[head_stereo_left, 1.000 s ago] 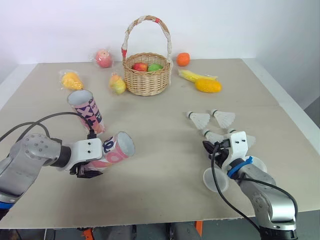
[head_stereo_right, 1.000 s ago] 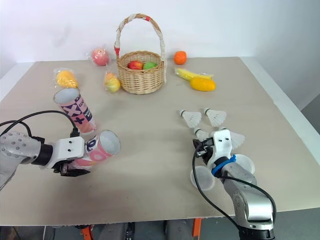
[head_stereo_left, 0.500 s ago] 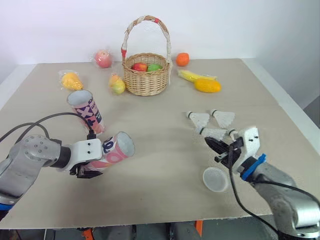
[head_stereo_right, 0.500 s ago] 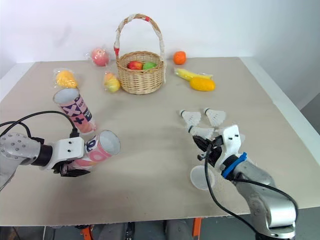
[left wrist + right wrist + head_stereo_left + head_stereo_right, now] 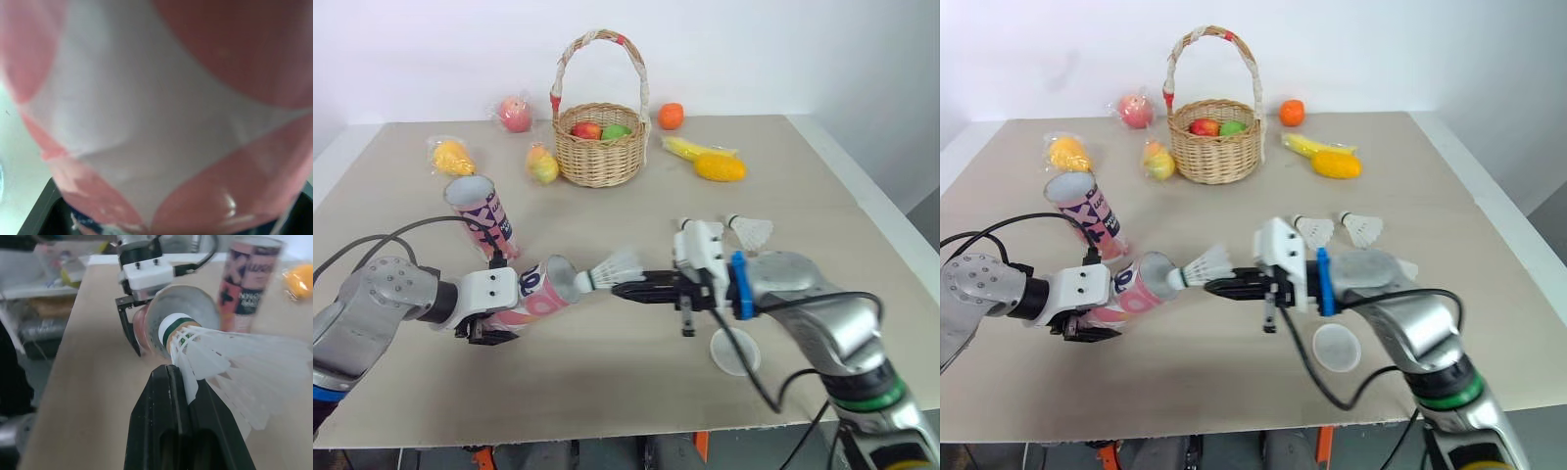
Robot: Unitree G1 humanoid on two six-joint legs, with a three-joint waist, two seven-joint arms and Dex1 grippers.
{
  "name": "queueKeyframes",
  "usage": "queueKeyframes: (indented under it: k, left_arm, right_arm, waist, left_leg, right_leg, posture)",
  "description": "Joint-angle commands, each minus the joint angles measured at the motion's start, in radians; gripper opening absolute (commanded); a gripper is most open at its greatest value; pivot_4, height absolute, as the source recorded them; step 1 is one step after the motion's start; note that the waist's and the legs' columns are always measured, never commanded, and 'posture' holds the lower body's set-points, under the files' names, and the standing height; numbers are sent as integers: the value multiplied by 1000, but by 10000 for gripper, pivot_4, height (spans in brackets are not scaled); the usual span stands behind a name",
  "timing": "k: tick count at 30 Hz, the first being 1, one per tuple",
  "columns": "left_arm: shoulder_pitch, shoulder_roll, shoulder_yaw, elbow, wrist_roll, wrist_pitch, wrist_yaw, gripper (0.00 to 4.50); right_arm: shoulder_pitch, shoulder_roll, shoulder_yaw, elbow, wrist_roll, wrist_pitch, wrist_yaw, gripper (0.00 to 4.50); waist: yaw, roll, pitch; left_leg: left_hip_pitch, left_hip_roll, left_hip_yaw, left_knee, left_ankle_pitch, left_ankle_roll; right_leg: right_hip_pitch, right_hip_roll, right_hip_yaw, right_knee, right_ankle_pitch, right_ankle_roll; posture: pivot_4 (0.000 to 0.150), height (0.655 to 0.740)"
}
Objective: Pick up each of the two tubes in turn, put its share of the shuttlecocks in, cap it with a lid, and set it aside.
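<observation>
My left gripper (image 5: 481, 331) is shut on a pink and white tube (image 5: 540, 292) lying tilted, its open mouth facing right; the tube's wall sits close up in the left wrist view (image 5: 161, 122). My right gripper (image 5: 621, 290) is shut on a white shuttlecock (image 5: 613, 265) by its skirt, with the cork right at the tube's mouth (image 5: 185, 303). A second tube (image 5: 485, 217) stands open behind. More shuttlecocks (image 5: 750, 231) lie beyond my right arm. A clear lid (image 5: 734, 351) lies under that arm.
A wicker basket (image 5: 600, 157) with fruit stands at the back centre. Around it lie an apple (image 5: 516, 115), an orange (image 5: 672, 116), a yellow mango (image 5: 720, 166) and bagged yellow fruits (image 5: 453, 157). The table's front edge runs close below both arms.
My right gripper has lifted a shuttlecock from the pile at the right and carried it left to the held tube's mouth. The left arm and tube have barely moved.
</observation>
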Motion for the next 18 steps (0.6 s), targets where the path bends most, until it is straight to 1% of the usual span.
queueKeyframes:
  k: [1,4,7,9,10,13,14,17,18]
  left_arm:
    - [19,4,-1,-31,-8,17,6,31845]
    - [39,10,10,-53,-18,29,6,31845]
    - [47,14,13,-56,-18,29,8,31845]
    - [40,12,11,-53,-18,29,9,31845]
    - [37,11,10,-52,-19,30,9,31845]
    - [34,10,9,-49,-18,28,11,31845]
    - [33,10,8,-49,-17,28,12,31845]
    - [27,7,5,-46,-16,30,14,31845]
    - [26,5,4,-45,-16,30,14,31845]
  right_arm:
    - [-72,77,73,119,-119,-139,13,1123]
    - [-114,153,124,202,-182,-212,22,1123]
    - [-125,191,162,210,-193,-218,58,1123]
    - [-132,203,154,197,-170,-194,74,6813]
    - [-137,209,140,192,-157,-183,75,8901]
    - [-159,183,85,152,-101,-131,108,22586]
    - [-174,166,64,141,-80,-109,123,26186]
    - [-229,134,22,155,-41,-72,157,26186]
    - [-252,130,13,181,-42,-77,168,20941]
  waist:
    - [1,0,0]
    - [0,0,0]
    - [1,0,0]
    - [0,0,0]
    - [0,0,0]
    - [1,0,0]
    - [1,0,0]
    - [0,0,0]
    - [0,0,0]
  left_leg:
    - [0,0,0,0,0,0]
    - [-1,0,0,0,0,0]
    - [-3,0,-1,0,0,0]
    - [-3,0,-1,0,-1,0]
    - [-3,0,-1,0,-1,0]
    - [-3,0,-1,0,-1,0]
    - [-3,0,-1,0,-1,0]
    - [-3,1,-1,1,-1,0]
    - [-3,1,-1,1,-1,0]
  right_leg:
    - [0,0,0,0,0,0]
    - [-1,0,0,0,0,0]
    - [-2,0,-1,0,-1,0]
    - [-2,0,-1,0,-1,-1]
    - [-2,0,-1,0,-1,-1]
    - [-2,0,-1,0,0,-1]
    - [-2,0,-1,0,0,-1]
    - [-2,0,-1,0,0,-1]
    - [-2,0,-1,0,0,-1]
  posture:
    - [1500,7400]
    - [1500,7400]
    - [1500,7400]
    - [1500,7400]
    - [1500,7400]
    - [1500,7400]
    - [1500,7400]
    - [1500,7400]
    - [1500,7400]
